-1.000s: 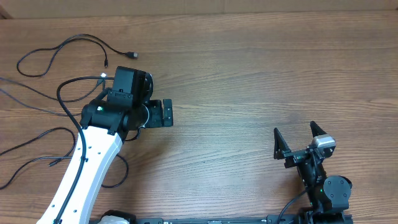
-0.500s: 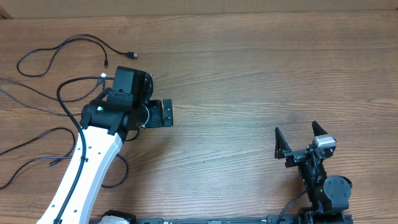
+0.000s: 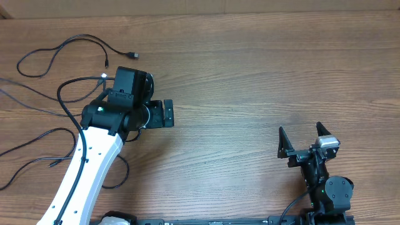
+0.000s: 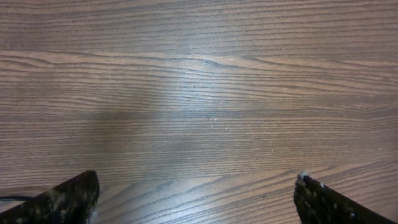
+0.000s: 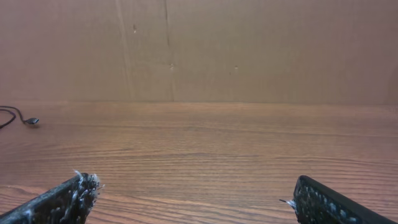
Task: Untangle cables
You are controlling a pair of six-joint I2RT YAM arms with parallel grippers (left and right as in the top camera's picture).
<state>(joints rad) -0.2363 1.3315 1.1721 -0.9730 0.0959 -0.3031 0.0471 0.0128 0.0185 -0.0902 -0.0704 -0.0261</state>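
Bright, even indoor light falls on the wooden bench (image 3: pixel 250 75). Shadows are soft and faint. The left wrist view shows a pale sheen. Focus is sharp overall.

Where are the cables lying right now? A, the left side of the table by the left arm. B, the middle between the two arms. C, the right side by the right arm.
A: the cables lie at the left end of the table, around the left arm; none are near the right arm.
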